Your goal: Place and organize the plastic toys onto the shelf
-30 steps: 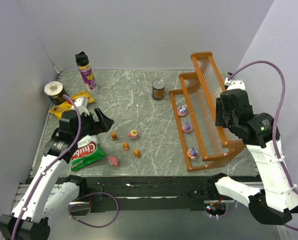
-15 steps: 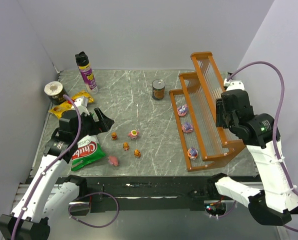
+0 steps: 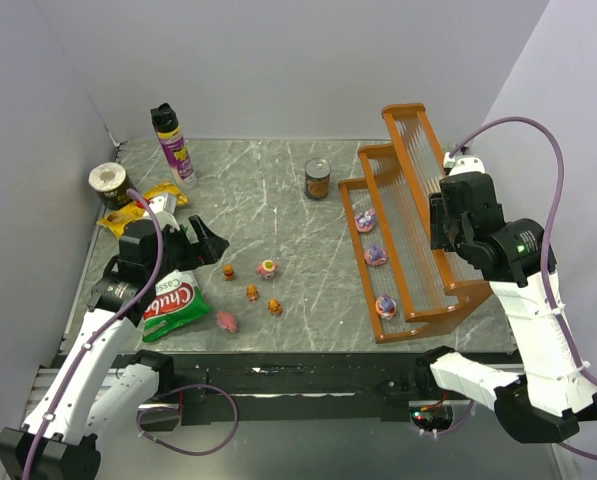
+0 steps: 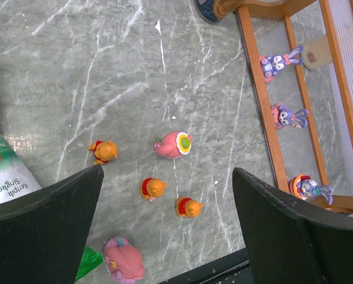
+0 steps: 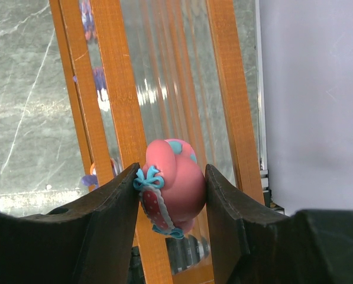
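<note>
R gripper was part-closed on a pink toy, over the shelf. L gripper gaped wide, empty, above five loose toys on table; three more sat on lowest tier.

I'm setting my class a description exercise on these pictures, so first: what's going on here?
Two robot arms are loading an orange-brown shelf with little figurines. The right gripper holds a pink toy over the shelf. Three purple toys already sit on its lowest tier. The left gripper is open and empty, hanging near five loose toys on the table, beside a green snack bag.
</note>
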{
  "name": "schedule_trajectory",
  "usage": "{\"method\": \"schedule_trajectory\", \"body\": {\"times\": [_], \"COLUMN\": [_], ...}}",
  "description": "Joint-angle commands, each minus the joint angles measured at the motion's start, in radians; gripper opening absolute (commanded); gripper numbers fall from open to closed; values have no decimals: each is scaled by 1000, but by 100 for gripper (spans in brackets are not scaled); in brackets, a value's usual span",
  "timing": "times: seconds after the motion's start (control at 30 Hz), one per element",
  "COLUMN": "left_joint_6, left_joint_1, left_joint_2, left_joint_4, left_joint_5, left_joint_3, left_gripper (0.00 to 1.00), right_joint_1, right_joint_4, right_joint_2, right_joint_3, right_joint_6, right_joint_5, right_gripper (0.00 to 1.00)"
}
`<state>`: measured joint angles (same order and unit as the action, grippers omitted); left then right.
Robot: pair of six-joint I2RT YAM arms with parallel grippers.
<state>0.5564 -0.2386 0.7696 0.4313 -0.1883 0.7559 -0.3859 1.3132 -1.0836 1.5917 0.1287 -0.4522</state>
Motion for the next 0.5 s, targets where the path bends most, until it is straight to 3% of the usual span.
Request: {"method": "schedule_trajectory", "body": {"times": [0.0, 0.47], "left_joint_6": [-18, -16], "left_joint_1": [4, 5], "left_joint_2": [0, 5], "left_joint_4": [-29, -29], "left_joint_5": [-23, -20], "left_joint_3": [-3, -3], "left_gripper": [96, 96], "right_joint_1": [-1, 1], "right_joint_4": [164, 176], "right_joint_2": [-33, -61], "right_joint_3": [-3, 51], "right_joint_6": [23, 40], "right_joint_5": [67, 29], "right_gripper": [39, 53]}}
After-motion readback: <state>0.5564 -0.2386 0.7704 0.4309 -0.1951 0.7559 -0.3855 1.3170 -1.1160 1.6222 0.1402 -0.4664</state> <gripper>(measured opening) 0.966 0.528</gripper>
